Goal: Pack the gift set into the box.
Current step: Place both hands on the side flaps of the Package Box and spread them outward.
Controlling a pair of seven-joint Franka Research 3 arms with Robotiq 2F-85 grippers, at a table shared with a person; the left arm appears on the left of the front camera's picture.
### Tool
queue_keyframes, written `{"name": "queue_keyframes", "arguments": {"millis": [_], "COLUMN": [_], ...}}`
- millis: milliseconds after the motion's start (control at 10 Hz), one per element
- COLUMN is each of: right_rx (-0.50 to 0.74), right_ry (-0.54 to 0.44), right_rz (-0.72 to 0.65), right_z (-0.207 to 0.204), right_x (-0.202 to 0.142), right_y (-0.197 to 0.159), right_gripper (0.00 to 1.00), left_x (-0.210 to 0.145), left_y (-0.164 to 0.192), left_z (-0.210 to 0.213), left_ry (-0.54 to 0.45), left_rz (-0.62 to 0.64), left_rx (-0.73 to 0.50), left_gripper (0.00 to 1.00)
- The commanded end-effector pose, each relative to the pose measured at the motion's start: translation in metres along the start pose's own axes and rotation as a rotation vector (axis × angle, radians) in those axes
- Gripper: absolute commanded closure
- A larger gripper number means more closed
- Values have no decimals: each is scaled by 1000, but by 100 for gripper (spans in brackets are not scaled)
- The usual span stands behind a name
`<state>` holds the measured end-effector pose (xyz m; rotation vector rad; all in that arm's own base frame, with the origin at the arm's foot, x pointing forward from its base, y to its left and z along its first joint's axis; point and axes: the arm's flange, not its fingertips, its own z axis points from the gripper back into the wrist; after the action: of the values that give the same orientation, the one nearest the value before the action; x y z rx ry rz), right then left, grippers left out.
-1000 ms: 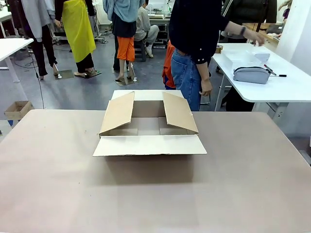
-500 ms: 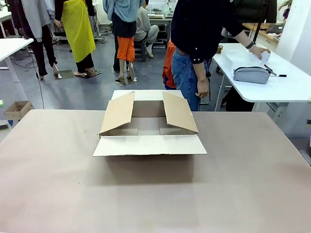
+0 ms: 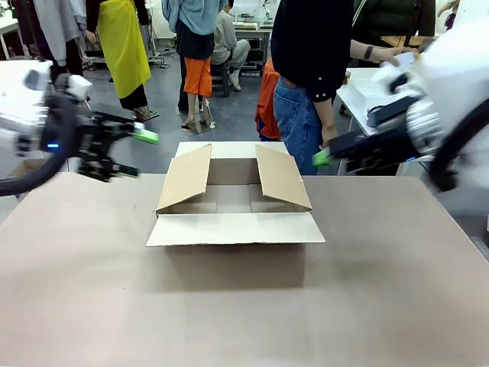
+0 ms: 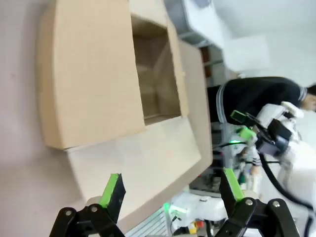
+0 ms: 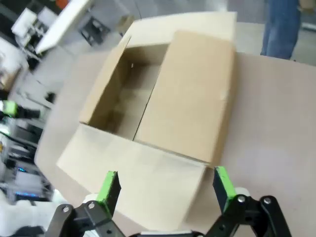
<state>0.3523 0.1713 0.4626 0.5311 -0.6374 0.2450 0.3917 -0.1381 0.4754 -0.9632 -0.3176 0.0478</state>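
Observation:
The box (image 3: 233, 200) is a large brown cardboard carton in the middle of the table, with its front and back flaps spread open, its two side flaps leaning in over the opening and its inside bare. It also shows in the left wrist view (image 4: 94, 74) and the right wrist view (image 5: 168, 98). My left gripper (image 3: 136, 154) hovers open to the left of the box, above the table. My right gripper (image 3: 322, 157) hovers to the right of the box, near its far right corner, blurred by motion. In the wrist views both the left gripper (image 4: 171, 186) and the right gripper (image 5: 165, 185) are open and hold nothing. The gift set is out of view.
A person (image 3: 309, 53) in a dark top and jeans stands at the table's far edge behind the box, one arm stretched toward a white side table (image 3: 359, 88) at the right. The brown tabletop (image 3: 229, 321) is bare in front of the box.
Both arms have swung into the front view, the left from the left side and the right from the right. The person's outstretched hand has lifted from the side table. The box has not moved.

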Motion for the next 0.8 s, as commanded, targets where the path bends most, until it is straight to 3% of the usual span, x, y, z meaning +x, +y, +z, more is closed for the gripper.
{"name": "queue_keyframes", "arguments": {"millis": [0,100,200,300,500,700], "right_rx": [-34,-49,-88,-54,-54,-54], "right_ry": [-85,-105,-240,-26,-26,-26], "right_rz": [90,128,97,101,101,101], "right_z": [-42,-39,-15,-37,-37,-37], "right_x": [-35,-51,-52,-30,-30,-30], "right_y": [0,3,-4,30,30,30], "right_gripper": [0,0,0,0,0,0], "left_x": [28,29,5,5,15,22], "left_y": [5,6,-9,-9,-5,-40], "left_z": [-18,-9,-26,-26,-32,-49], "left_ry": [-11,-51,6,6,-5,71], "left_rz": [25,12,0,0,5,-69], "left_rx": [102,70,54,54,69,296], "left_gripper": [0,0,0,0,0,0]}}
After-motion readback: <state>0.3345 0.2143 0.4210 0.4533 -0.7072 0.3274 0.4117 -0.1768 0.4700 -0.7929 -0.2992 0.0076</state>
